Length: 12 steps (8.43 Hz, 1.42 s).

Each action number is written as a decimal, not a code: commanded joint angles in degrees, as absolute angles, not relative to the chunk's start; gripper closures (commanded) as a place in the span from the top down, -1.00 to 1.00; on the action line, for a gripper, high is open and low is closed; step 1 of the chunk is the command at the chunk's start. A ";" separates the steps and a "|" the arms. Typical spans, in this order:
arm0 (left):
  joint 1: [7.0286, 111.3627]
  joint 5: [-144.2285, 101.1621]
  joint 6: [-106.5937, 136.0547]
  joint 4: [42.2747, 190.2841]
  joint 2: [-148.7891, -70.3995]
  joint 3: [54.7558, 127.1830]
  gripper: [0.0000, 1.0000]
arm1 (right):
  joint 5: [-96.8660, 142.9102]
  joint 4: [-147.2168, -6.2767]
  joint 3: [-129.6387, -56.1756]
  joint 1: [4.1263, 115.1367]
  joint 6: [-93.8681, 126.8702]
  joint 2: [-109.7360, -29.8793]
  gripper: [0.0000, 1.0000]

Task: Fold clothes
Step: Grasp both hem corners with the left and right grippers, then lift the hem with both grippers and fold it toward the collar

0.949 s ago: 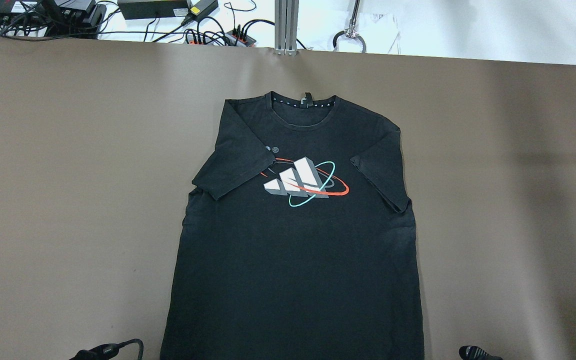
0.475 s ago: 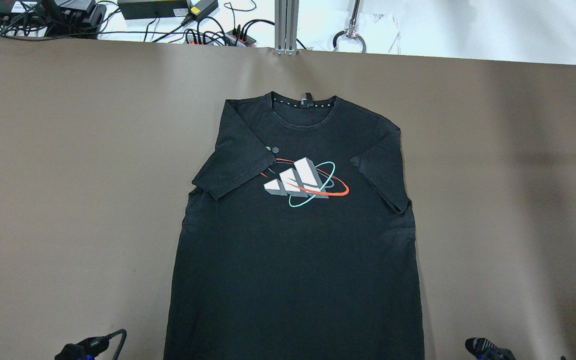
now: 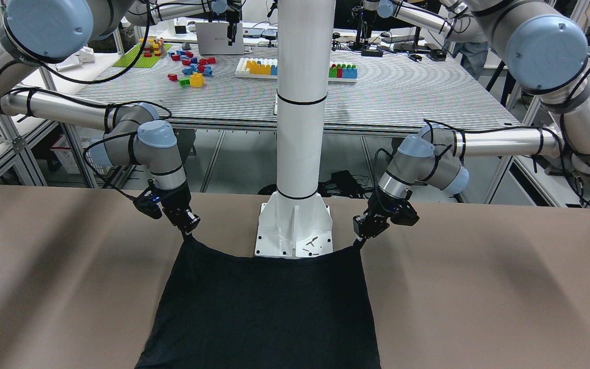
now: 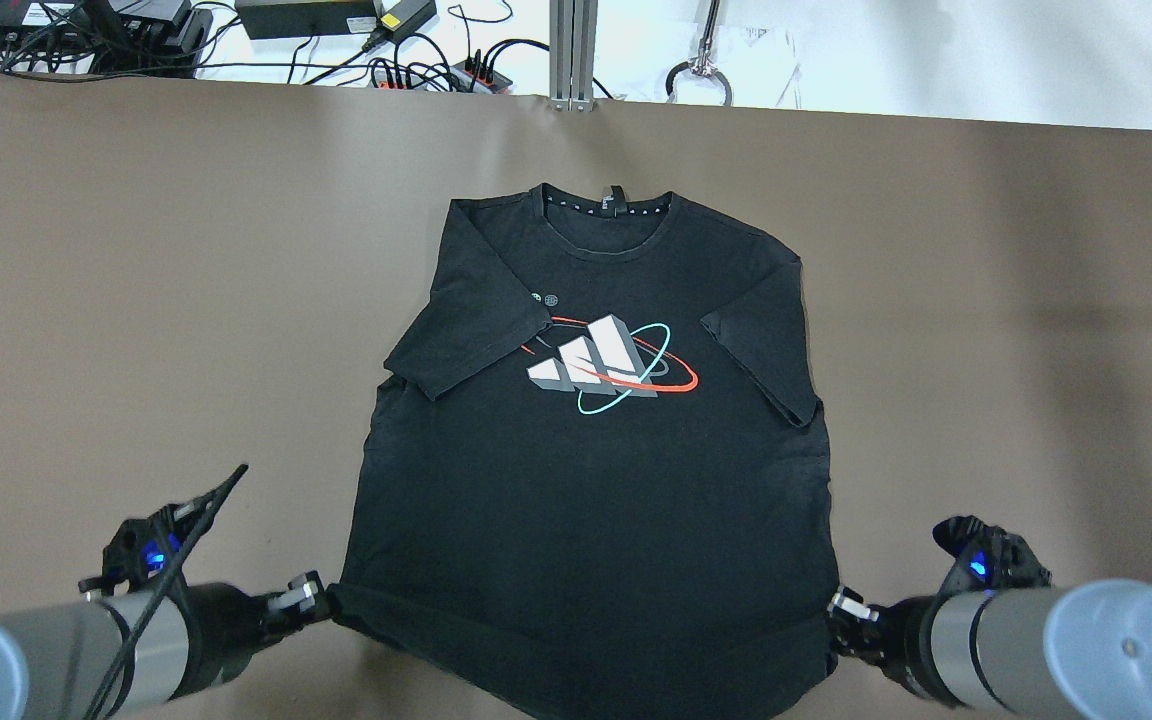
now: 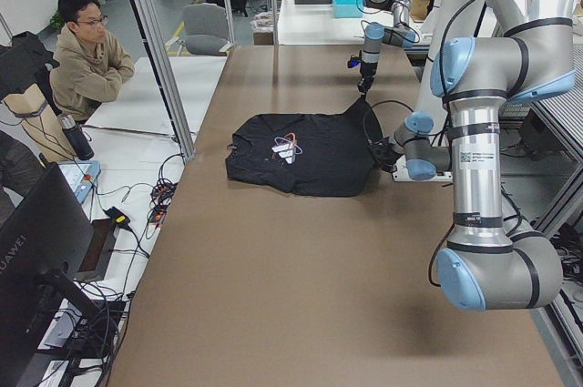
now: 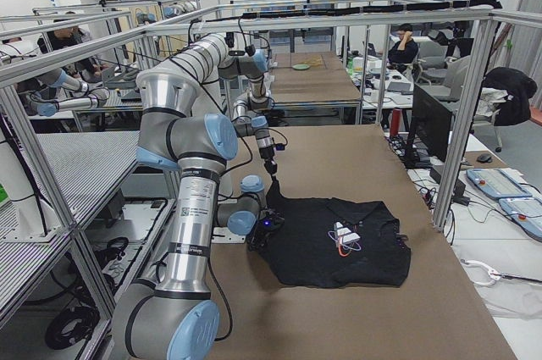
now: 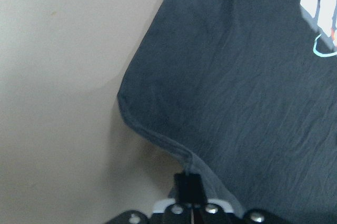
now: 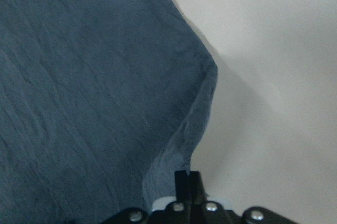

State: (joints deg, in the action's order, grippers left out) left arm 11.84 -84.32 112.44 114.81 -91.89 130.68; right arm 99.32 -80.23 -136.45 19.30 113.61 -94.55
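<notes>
Nearest you, the left jaws are clenched on the left hem corner (image 7: 192,165) of the black T-shirt (image 4: 586,500). The right jaws are clenched on the right hem corner (image 8: 180,155). Both corners are raised a little off the brown surface (image 4: 136,300), and the hem sags between them. Beyond that, the shirt lies flat and front up in the middle of the surface, with its collar (image 4: 608,222) at the far end.

I judge the step in hand to be carrying the hem up to the collar. Raise both corners evenly, keep the hem taut between them, and take it forward over the print (image 4: 611,365). Lay it square across the shoulders before you let go; uneven height would likely skew the fold.

Counted: one T-shirt, two held corners, one print, two sleeves (image 4: 466,325) turned inward, one collar.
</notes>
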 commanded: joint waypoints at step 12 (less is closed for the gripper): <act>50.89 -108.63 93.87 110.62 -131.64 83.38 -1.00 | 116.54 -81.96 -83.01 59.77 77.78 -54.42 -1.00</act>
State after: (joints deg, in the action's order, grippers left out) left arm 50.08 -108.66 94.71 106.61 -126.10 94.07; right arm 116.71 -87.63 -91.11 59.41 78.41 -57.77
